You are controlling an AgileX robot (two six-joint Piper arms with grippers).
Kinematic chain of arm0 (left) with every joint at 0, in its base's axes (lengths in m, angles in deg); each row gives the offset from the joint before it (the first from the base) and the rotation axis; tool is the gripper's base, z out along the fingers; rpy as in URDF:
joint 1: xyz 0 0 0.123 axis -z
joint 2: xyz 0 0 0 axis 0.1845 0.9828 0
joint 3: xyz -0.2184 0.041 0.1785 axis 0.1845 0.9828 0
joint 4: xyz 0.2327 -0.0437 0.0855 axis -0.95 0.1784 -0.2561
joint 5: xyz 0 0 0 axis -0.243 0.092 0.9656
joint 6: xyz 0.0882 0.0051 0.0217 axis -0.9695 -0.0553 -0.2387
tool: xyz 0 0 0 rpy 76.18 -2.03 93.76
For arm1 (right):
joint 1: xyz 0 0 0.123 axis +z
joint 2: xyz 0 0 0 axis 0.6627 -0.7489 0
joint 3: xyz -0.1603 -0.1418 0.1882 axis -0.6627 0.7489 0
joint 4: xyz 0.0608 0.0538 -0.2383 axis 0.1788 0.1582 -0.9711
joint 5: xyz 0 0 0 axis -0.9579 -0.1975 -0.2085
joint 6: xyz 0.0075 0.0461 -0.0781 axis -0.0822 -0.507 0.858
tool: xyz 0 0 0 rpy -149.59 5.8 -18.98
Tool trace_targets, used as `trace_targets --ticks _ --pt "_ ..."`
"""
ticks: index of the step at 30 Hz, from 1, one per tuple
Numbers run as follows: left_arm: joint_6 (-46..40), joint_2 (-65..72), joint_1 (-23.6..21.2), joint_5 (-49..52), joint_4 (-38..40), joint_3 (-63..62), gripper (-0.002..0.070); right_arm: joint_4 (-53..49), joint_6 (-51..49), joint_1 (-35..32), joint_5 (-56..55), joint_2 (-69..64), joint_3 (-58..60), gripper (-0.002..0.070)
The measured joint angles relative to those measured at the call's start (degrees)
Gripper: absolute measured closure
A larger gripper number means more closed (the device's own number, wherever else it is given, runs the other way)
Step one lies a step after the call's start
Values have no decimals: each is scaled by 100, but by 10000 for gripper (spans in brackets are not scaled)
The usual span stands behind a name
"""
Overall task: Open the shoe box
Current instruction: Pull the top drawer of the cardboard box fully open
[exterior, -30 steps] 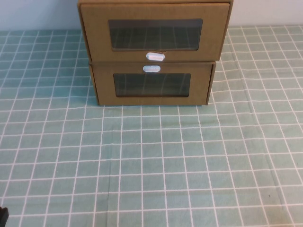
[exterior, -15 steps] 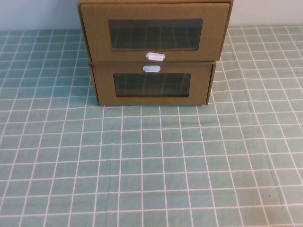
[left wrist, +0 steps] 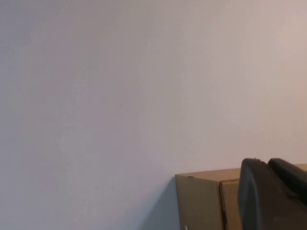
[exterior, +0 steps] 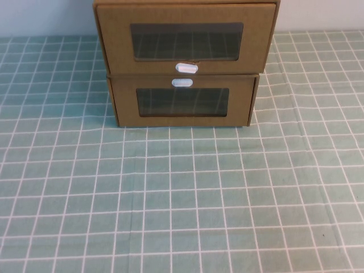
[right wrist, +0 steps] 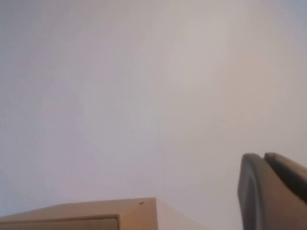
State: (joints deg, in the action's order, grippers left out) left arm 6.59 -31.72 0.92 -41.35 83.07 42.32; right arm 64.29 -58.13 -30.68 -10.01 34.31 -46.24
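Two brown cardboard shoe boxes stand stacked at the back of the table, the upper box (exterior: 185, 37) on the lower box (exterior: 182, 102). Each has a dark window in its front, and both fronts are closed. A white pull tab (exterior: 186, 68) sits under the upper window, and another white tab (exterior: 182, 82) above the lower one. Neither arm shows in the high view. My left gripper (left wrist: 266, 162) is shut and holds nothing, with a corner of a box (left wrist: 199, 201) beyond it. My right gripper (right wrist: 263, 155) is shut too, well apart from the box top (right wrist: 96, 215).
A green cloth with a white grid (exterior: 182, 199) covers the table in front of and beside the boxes. A pale wall (exterior: 45, 17) rises right behind them.
A dark bit of the left arm at the high view's bottom left corner has slipped out of sight. The boxes have not moved.
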Motion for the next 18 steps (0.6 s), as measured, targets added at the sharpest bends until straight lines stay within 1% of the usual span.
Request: trace_targets --ticks 8,12,13,15,18 --pt "60 0 0 -99 0 0 680 63 0 0 -699 0 0 689" --pt "310 0 0 -1072 0 0 680 63 0 0 -1214 0 -40 689" --pt "338 0 0 -1342 8 0 680 71 0 0 -1267 0 -127 689" --pt "369 0 0 -1499 8 -178 680 71 0 0 -1264 0 -421 689" --pt "383 -12 0 -1157 12 -701 680 71 0 0 -1012 9 -1206 689"
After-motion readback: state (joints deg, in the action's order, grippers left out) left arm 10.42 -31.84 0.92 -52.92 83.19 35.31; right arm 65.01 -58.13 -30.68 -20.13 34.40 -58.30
